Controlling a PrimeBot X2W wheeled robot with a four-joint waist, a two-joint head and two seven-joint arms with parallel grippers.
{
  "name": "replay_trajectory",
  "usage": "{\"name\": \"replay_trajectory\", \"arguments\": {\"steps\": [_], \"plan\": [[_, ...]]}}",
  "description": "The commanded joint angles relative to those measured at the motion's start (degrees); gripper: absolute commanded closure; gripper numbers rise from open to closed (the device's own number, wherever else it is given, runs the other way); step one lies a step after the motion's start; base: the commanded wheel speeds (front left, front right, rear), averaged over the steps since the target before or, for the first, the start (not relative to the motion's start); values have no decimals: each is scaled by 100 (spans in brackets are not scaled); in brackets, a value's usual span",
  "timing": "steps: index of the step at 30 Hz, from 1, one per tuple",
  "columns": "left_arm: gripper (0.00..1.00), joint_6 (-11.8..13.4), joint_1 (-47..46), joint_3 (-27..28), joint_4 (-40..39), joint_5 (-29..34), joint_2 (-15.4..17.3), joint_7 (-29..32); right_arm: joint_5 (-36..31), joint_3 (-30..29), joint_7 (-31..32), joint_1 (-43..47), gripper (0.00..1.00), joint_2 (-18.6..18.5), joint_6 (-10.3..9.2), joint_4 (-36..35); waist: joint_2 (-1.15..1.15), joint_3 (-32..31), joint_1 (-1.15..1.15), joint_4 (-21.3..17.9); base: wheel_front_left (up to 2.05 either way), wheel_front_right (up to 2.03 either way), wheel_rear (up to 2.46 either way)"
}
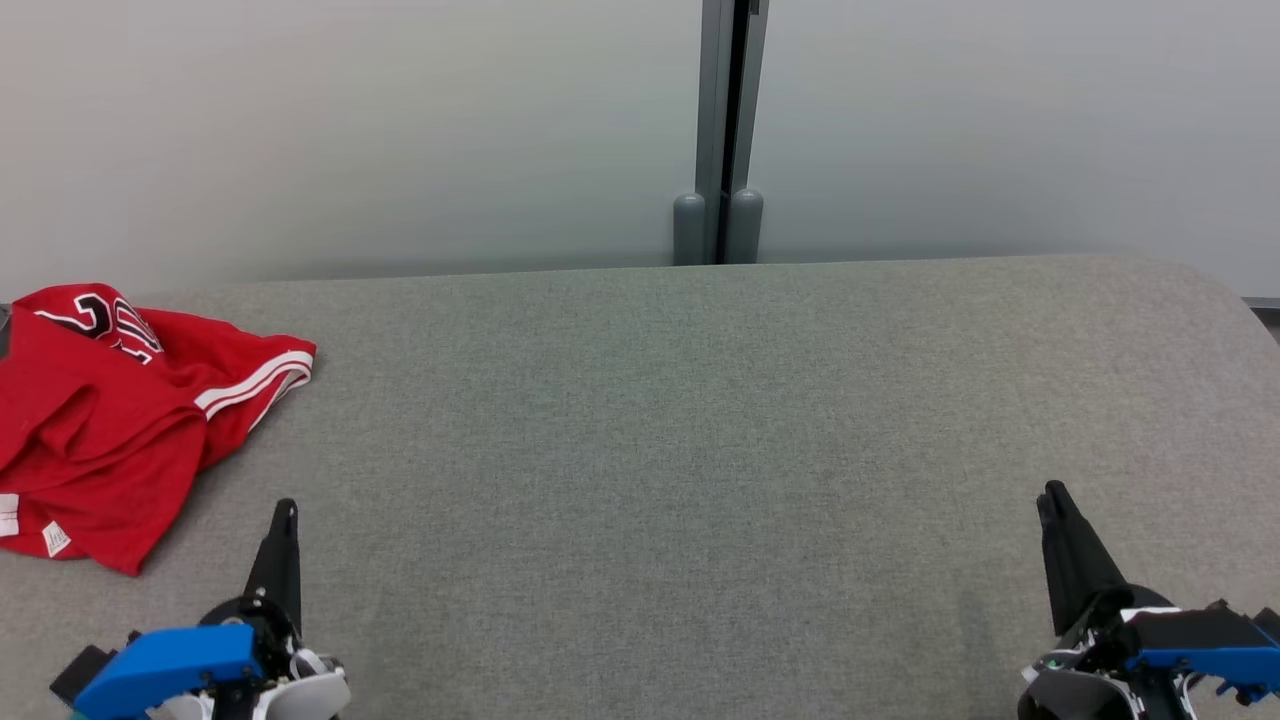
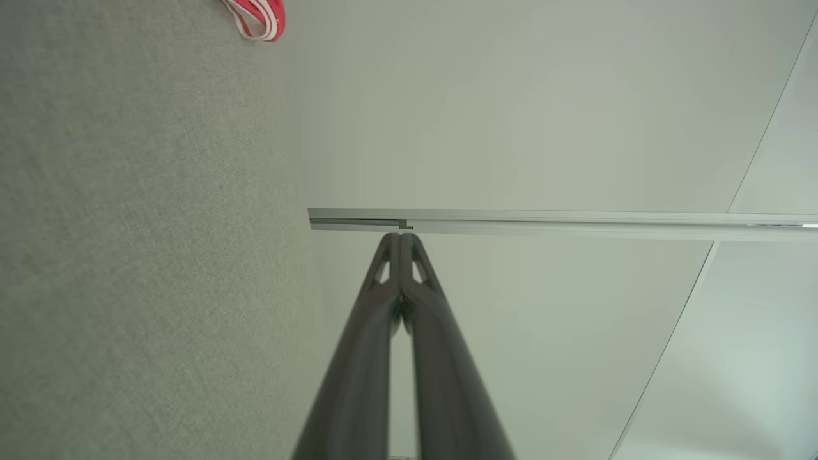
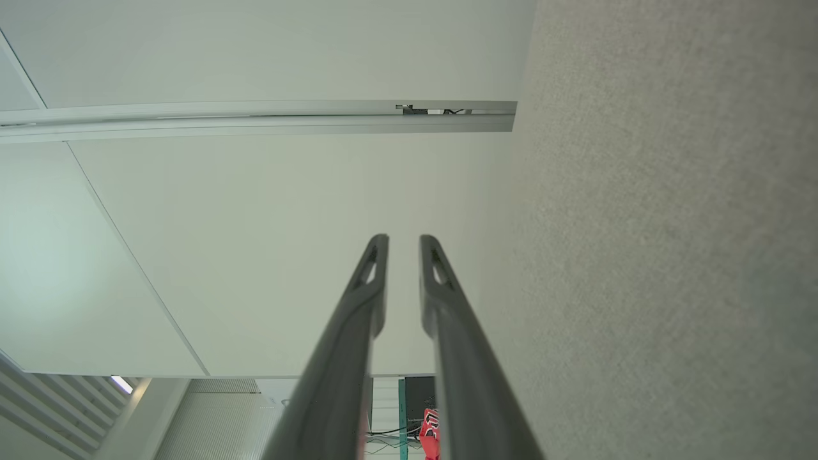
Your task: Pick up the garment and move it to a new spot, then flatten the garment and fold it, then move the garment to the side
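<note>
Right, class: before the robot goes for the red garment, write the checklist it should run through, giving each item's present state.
1. Locate the garment: ok, crumpled at the far left of the table.
2. Check the left gripper is ready to grasp: not ok, shut with its fingertips touching.
3. Check the right gripper is free: ok, slightly open and holding nothing.
4. Check both are off the garment: ok, neither touches it.
5. Check the garment lies wholly on the table: cannot tell, it runs past the left edge of the head view.
</note>
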Motion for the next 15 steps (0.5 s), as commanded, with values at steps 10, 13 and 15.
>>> {"name": "replay_trajectory", "arguments": {"steps": [10,13,15], "plan": [[0,-1,96,-34,-31,372,-9,-249,-304,135,-252,59,0,7,-9,13,0,9,0,10,0,0,0],[0,-1,81,-33,-66,620,-8,-332,-582,158,-335,52,0,4,-7,-25,0,13,0,12,0,0,0],[0,-1,66,-28,-88,808,-7,-385,-787,182,-388,48,0,1,-6,-54,0,16,0,13,0,0,0]]}}
